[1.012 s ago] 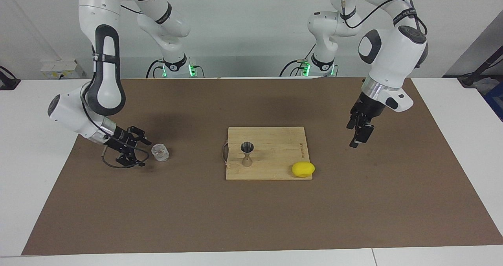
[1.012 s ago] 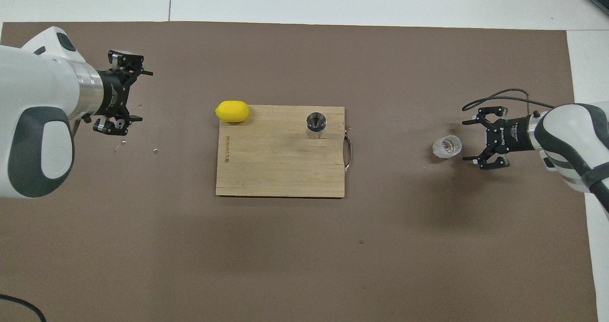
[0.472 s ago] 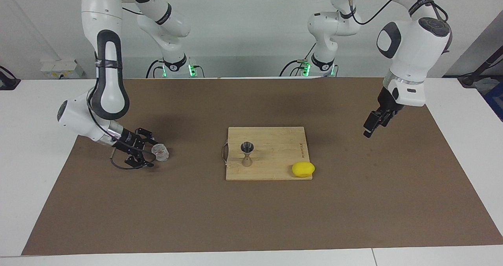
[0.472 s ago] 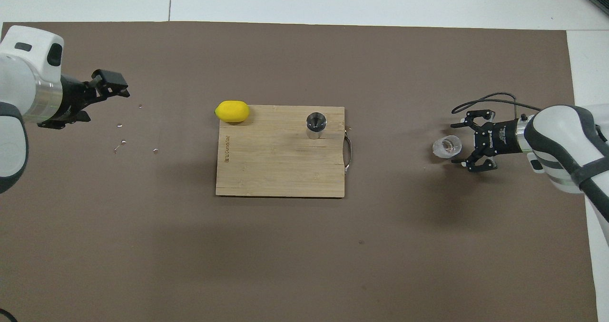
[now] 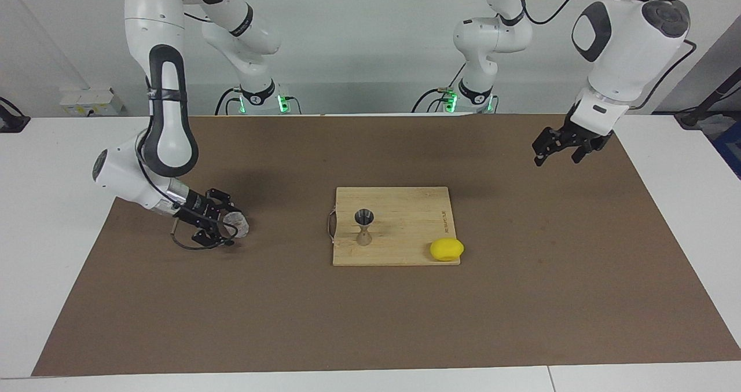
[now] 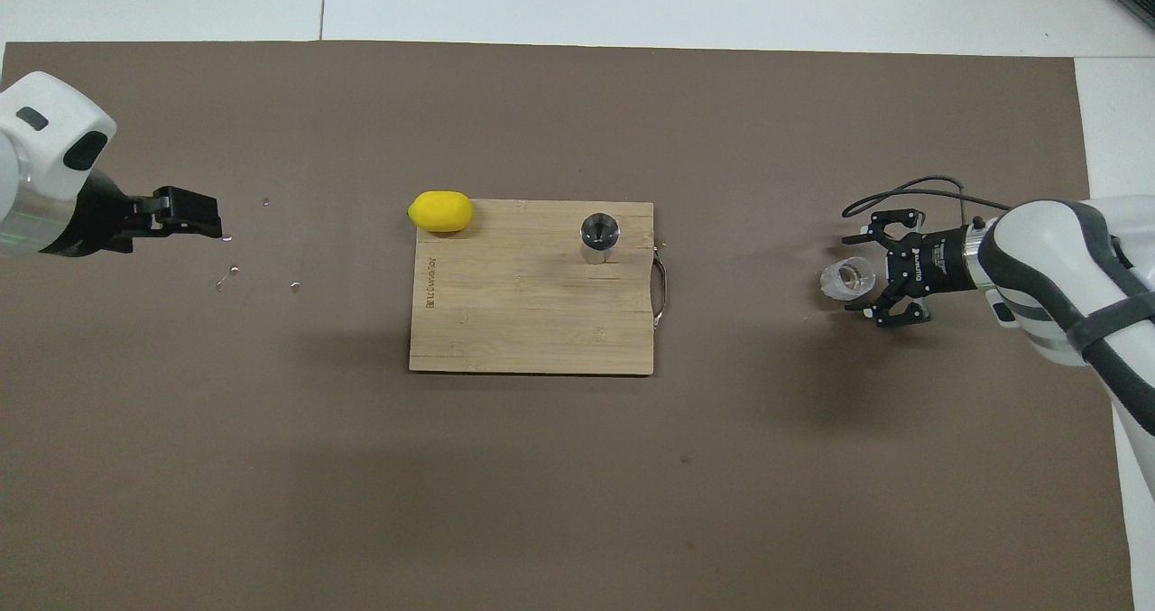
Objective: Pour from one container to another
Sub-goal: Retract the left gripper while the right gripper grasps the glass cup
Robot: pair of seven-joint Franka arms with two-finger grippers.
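The small clear glass cup (image 5: 241,225) (image 6: 845,279) stands on the brown mat toward the right arm's end of the table. My right gripper (image 5: 231,227) (image 6: 859,273) is low at the mat, slanting down and open, with a fingertip on either side of the cup. I cannot tell whether the fingers touch the glass. The steel hourglass jigger (image 5: 364,229) (image 6: 599,236) stands upright on the wooden cutting board (image 5: 405,215) (image 6: 523,322). My left gripper (image 5: 557,149) (image 6: 191,214) hangs open and holds nothing, high over the mat at the left arm's end.
A yellow lemon (image 5: 446,249) (image 6: 440,211) lies at the board's corner toward the left arm's end. The board has a metal handle (image 6: 661,291) on the side toward the cup. A few small droplets (image 6: 233,270) dot the mat below the left gripper.
My right gripper slid along the mat toward the cup until its fingers flank it. The left arm rose, turned its wrist and drew back toward its own end of the table.
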